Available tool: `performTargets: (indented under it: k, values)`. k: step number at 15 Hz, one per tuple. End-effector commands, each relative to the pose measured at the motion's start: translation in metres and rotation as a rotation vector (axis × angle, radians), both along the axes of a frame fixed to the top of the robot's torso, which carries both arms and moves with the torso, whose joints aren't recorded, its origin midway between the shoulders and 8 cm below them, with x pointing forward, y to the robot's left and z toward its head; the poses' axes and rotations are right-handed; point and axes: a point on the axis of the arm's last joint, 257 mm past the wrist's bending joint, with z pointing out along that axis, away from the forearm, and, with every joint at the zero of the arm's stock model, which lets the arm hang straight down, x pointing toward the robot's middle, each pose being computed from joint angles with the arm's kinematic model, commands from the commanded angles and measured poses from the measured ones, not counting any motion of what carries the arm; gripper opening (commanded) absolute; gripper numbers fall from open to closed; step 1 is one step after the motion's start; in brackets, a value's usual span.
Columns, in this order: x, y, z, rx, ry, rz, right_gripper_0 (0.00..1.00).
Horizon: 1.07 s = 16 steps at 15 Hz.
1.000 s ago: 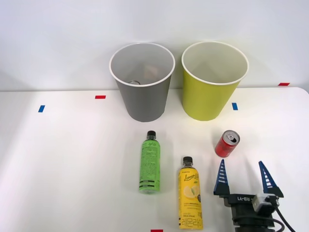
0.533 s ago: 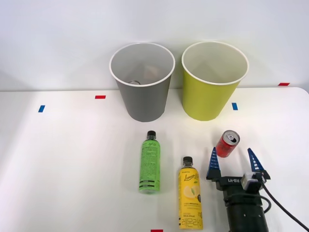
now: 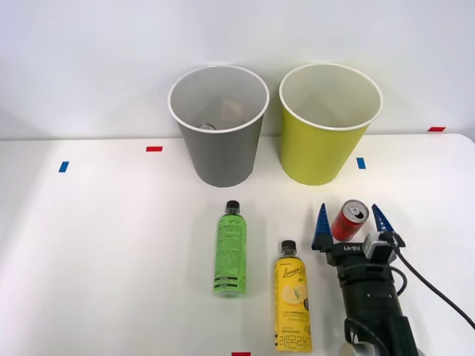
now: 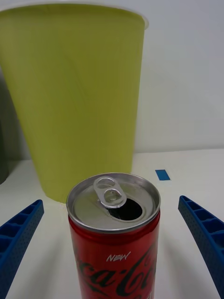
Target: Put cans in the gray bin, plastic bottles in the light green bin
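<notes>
Step in hand: lining up the grab on the red can [image 3: 349, 220], so it's the "cans go in the gray bin" part of the job.

Right gripper [image 3: 348, 223]: fingers wide apart, one blue ribbed finger on each side of the can, neither one touching it as far as I can tell. In the wrist view the can [image 4: 114, 236] sits pretty much dead centre between the two fingers [image 4: 19, 233].

Can: standing upright on the white table [image 3: 111, 245], tab end up and already opened, just in front of the light green bin [image 3: 326, 130].

Gray bin [image 3: 219, 137]: just left of the green one at the back of the table. There's something small down inside it, can't make out what.

Bottles: the green-label bottle [image 3: 231, 252] and the lemon-label bottle [image 3: 292, 308] are both lying on the table, caps pointing toward the bins, not yet sorted.

Next move, my guess: close on the can around its middle, lift it straight up, then carry it left past the green bin's rim to the gray one. It's an easy mix-up, since the wrong bin is the nearer of the two.
</notes>
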Motion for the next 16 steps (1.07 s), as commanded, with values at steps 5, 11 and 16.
performTargets:
  k: [5, 11, 16]
  values:
    - [0.0073, -0.0041, 0.0011, -0.024, 0.01, -0.005, 0.13]
    - [0.0075, -0.0004, 0.0011, -0.023, 0.011, -0.004, 0.05]
    - [0.0011, 0.0043, -0.0006, -0.087, 0.007, 0.005, 0.04]
